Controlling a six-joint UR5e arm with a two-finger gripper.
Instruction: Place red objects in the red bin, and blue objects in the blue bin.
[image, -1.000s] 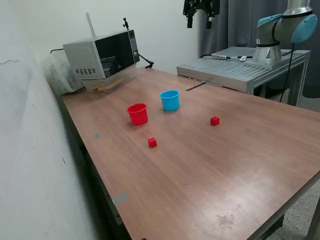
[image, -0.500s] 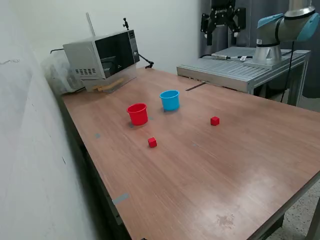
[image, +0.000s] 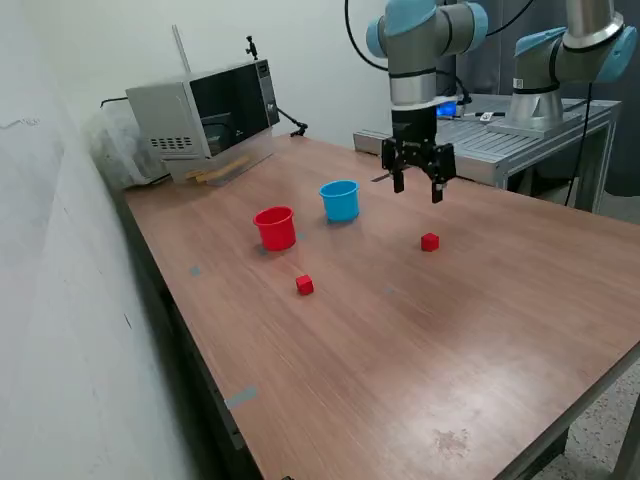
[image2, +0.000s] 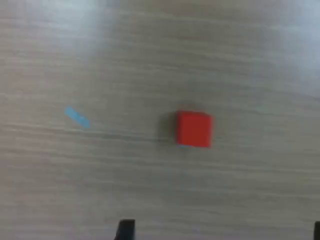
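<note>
The arm hangs over the wooden table (image: 480, 330) with its gripper (image: 418, 188) pointing straight down, fingers spread wide and holding nothing. It sits in the air above and a bit behind one red cube (image: 430, 241), which lies flat on the table on the exterior view's right, well apart from both cups. In the wrist view that same cube (image2: 194, 129) shows up blurry but clear enough, alone on the wood grain, with a little strip of light blue tape (image2: 77, 118) stuck to the table off to one side; the dark tips of the two fingers (image2: 125, 229) just poke into the edge of that picture, far apart. The second red cube (image: 304, 285) sits nearer the front edge, just in front of the red cup (image: 275, 227). The blue cup (image: 340, 200) stands upright beside the red cup, on the exterior view's right of it, close but not touching. Both cups are upright, and what's inside them can't be made out from here. A microwave (image: 205, 110) sits at the far corner against the wall, and a second robot base (image: 545, 80) stands on a metal platform behind the table.
</note>
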